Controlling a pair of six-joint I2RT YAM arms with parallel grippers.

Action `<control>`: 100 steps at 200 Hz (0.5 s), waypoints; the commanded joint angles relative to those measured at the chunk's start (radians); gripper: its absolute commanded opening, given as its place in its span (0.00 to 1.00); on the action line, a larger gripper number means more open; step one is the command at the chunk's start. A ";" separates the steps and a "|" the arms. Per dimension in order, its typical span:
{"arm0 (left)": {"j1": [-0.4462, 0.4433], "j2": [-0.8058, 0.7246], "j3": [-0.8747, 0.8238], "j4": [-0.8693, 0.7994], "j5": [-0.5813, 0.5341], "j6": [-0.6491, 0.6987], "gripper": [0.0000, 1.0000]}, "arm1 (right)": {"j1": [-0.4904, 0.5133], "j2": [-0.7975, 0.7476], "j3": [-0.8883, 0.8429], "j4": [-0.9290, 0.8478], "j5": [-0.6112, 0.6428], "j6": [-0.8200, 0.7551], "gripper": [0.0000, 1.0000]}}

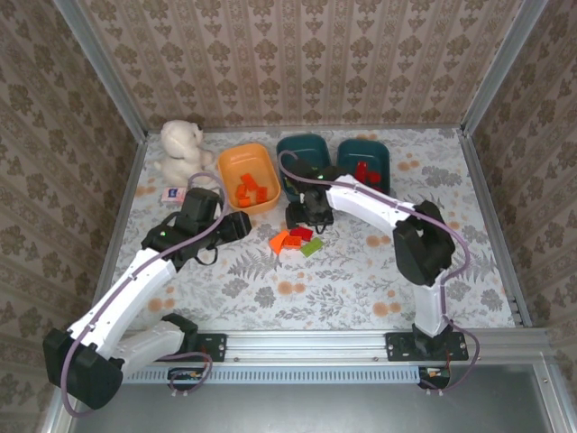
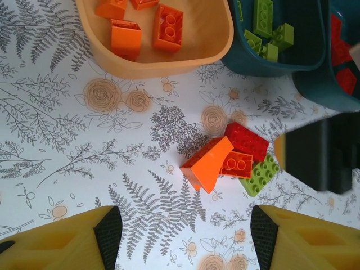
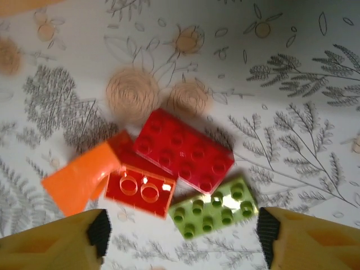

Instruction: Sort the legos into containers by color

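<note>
We see 3 containers lined up along the far edge of the surface (image 1: 361, 271). The orange tub (image 1: 236, 162) holds orange bricks (image 2: 169, 25), the middle teal tub (image 1: 302, 149) holds light green bricks (image 2: 263, 22), and the right teal tub (image 1: 356, 149) holds red bricks (image 1: 363, 171).

4 loose legos (image 1: 296, 240) lie bunched together around the middle of the surface, a little toward the far edge and in front of the tubs. They are an orange sloped brick (image 3: 81, 180), a red plate (image 3: 185, 149), a smaller reddish brick (image 3: 140, 191) showing 2 round openings, and a light green plate (image 3: 214, 208). All 4 touch their neighbours.

The right end effector (image 3: 183, 228) hovers directly over this cluster with its fingers spread wide and nothing held between them. The left end effector (image 2: 185, 233) sits beside the cluster, toward the left edge, and looks at the bricks and the tubs beyond. We find its fingers apart too, and it grips nothing.

A white plush toy (image 1: 183, 149) sits in the far left corner. A small blue-and-white box (image 1: 173, 193) lies just beside it, by the left edge.
</note>
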 commanded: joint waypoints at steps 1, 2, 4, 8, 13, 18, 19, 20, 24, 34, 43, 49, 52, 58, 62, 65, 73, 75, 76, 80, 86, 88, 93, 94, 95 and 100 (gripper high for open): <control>-0.011 -0.024 0.028 -0.053 -0.027 -0.016 0.65 | 0.001 0.052 0.067 -0.098 0.065 0.120 0.83; -0.012 -0.025 0.027 -0.054 -0.028 -0.016 0.65 | 0.002 0.054 0.067 -0.098 0.064 0.125 0.84; -0.012 -0.026 0.028 -0.055 -0.029 -0.017 0.65 | 0.002 0.056 0.069 -0.098 0.064 0.137 0.86; -0.014 -0.029 0.028 -0.058 -0.031 -0.019 0.65 | 0.003 0.062 0.073 -0.099 0.061 0.161 0.88; -0.015 -0.034 0.027 -0.059 -0.033 -0.022 0.65 | 0.004 0.069 0.072 -0.092 0.055 0.186 0.92; -0.017 -0.040 0.023 -0.059 -0.034 -0.023 0.65 | 0.005 0.072 0.072 -0.082 0.049 0.212 0.95; -0.017 -0.040 0.022 -0.059 -0.035 -0.024 0.65 | 0.005 0.074 0.071 -0.080 0.048 0.216 0.96; -0.017 -0.041 0.021 -0.058 -0.035 -0.024 0.65 | 0.005 0.074 0.071 -0.077 0.046 0.222 0.97; -0.018 -0.045 0.021 -0.061 -0.036 -0.026 0.65 | 0.007 0.078 0.069 -0.069 0.042 0.241 0.98; -0.020 -0.054 0.017 -0.065 -0.039 -0.031 0.65 | 0.007 0.089 0.068 -0.057 0.039 0.291 0.99; -0.021 -0.061 0.014 -0.067 -0.039 -0.034 0.65 | 0.006 0.099 0.069 -0.057 0.043 0.331 0.98; -0.023 -0.065 0.014 -0.069 -0.040 -0.034 0.65 | 0.007 0.104 0.070 -0.060 0.054 0.359 0.96; -0.023 -0.066 0.014 -0.069 -0.040 -0.034 0.65 | 0.007 0.106 0.070 -0.059 0.058 0.372 0.95; -0.023 -0.069 0.014 -0.071 -0.040 -0.034 0.65 | 0.007 0.109 0.068 -0.050 0.062 0.391 0.94; -0.023 -0.072 0.014 -0.073 -0.041 -0.033 0.65 | 0.007 0.111 0.066 -0.040 0.062 0.399 0.92; -0.023 -0.073 0.014 -0.073 -0.040 -0.033 0.65 | 0.007 0.112 0.065 -0.032 0.063 0.401 0.91; -0.023 -0.076 0.014 -0.076 -0.042 -0.032 0.65 | 0.006 0.120 0.070 -0.020 0.063 0.413 0.88; -0.023 -0.077 0.013 -0.075 -0.042 -0.032 0.65 | 0.007 0.124 0.071 -0.022 0.064 0.417 0.88; -0.023 -0.077 0.014 -0.075 -0.042 -0.033 0.65 | 0.007 0.126 0.071 -0.022 0.064 0.420 0.88; -0.023 -0.078 0.012 -0.076 -0.042 -0.031 0.65 | 0.007 0.132 0.076 -0.026 0.067 0.428 0.87; -0.023 -0.078 0.014 -0.077 -0.042 -0.031 0.65 | 0.007 0.144 0.084 -0.034 0.068 0.439 0.87; -0.023 -0.080 0.013 -0.076 -0.042 -0.031 0.65 | 0.007 0.147 0.088 -0.038 0.069 0.442 0.87; -0.023 -0.080 0.013 -0.079 -0.041 -0.030 0.65 | 0.007 0.157 0.097 -0.046 0.073 0.450 0.87; -0.024 -0.080 0.013 -0.079 -0.041 -0.030 0.65 | 0.007 0.159 0.099 -0.047 0.073 0.452 0.87; -0.024 -0.080 0.013 -0.078 -0.041 -0.031 0.65 | 0.007 0.161 0.100 -0.048 0.074 0.453 0.87; -0.023 -0.082 0.013 -0.079 -0.041 -0.033 0.65 | 0.007 0.169 0.106 -0.050 0.077 0.459 0.87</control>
